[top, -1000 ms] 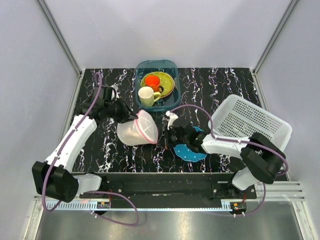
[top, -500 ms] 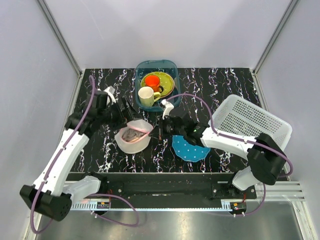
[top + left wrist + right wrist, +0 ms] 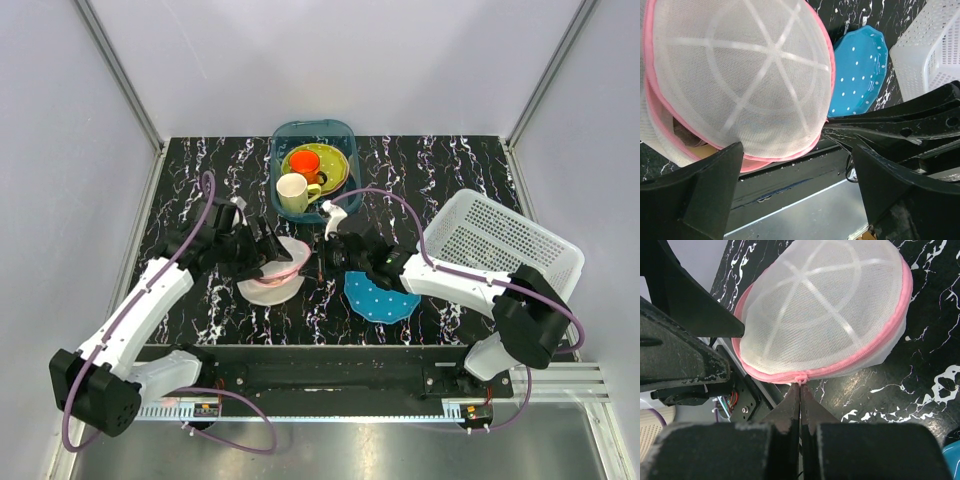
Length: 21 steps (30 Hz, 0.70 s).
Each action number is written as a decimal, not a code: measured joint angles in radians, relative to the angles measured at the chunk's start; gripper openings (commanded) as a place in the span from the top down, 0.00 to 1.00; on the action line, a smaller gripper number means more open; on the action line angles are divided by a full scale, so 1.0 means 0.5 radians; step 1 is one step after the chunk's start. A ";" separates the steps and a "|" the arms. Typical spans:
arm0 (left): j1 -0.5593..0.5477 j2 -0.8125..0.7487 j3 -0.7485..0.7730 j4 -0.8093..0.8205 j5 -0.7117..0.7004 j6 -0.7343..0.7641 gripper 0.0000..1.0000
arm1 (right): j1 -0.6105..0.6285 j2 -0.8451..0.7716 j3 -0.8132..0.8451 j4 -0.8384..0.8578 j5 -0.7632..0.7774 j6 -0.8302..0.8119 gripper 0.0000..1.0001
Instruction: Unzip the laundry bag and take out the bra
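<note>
Clamping the zipper pull (image 3: 800,377) of the laundry bag (image 3: 825,305), right tool (image 3: 800,392); left tool (image 3: 799,150) apart beside it.

One laundry bag (image 3: 272,276) is lying on the bench (image 3: 430,170), with one bra (image 3: 685,134) showing through its gap. Two plates are sitting out: one blue dotted plate (image 3: 378,298) to the right and one green plate (image 3: 338,172) inside the single tub (image 3: 312,124) at the far side. Two cups are resting there too, one orange cup (image 3: 306,160) and one cream mug (image 3: 291,192). One white basket (image 3: 500,240) is standing at the right.
</note>
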 measured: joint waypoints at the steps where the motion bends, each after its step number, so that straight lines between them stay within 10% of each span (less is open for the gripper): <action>1: -0.008 0.008 0.006 0.005 -0.001 0.001 0.05 | 0.000 0.000 0.000 -0.006 0.000 0.000 1.00; 11: -0.052 -0.302 0.123 -0.223 -0.475 -0.124 0.16 | 0.000 0.000 -0.001 -0.014 0.001 0.009 1.00; 21: -0.051 -0.361 -0.103 -0.266 -0.385 -0.335 0.01 | 0.000 0.024 -0.001 0.002 -0.008 0.031 1.00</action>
